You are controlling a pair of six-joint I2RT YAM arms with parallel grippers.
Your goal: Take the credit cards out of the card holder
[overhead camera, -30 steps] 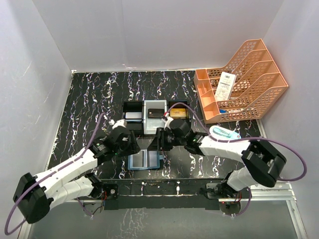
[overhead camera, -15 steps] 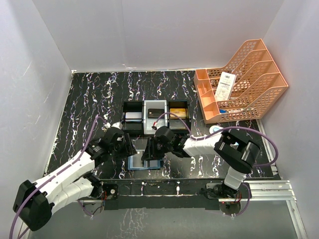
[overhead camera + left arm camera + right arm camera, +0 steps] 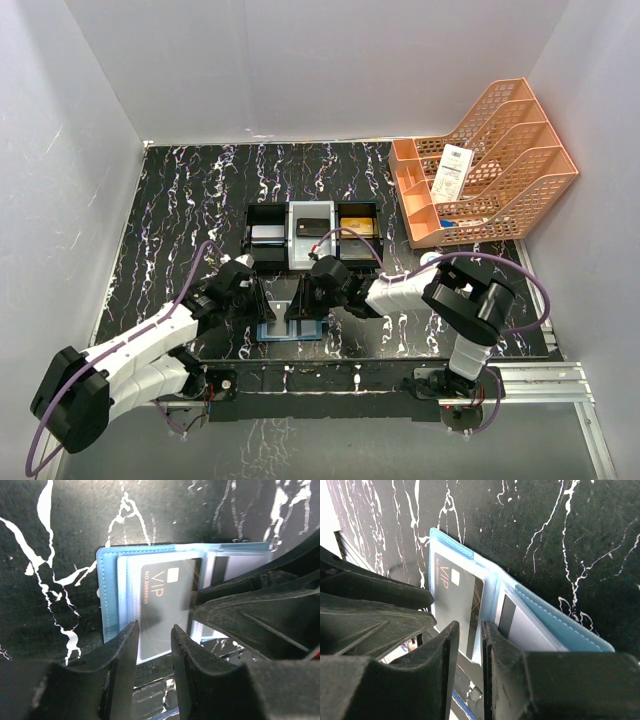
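The card holder (image 3: pixel 288 330) lies open and flat at the near edge of the table (image 3: pixel 180 200), between the two arms. A dark VIP card (image 3: pixel 165 600) sits in its clear pocket on the left panel. The left gripper (image 3: pixel 154 630) and the right gripper (image 3: pixel 469 627) each straddle that card's edge, jaws only narrowly apart. I cannot tell whether either one pinches it.
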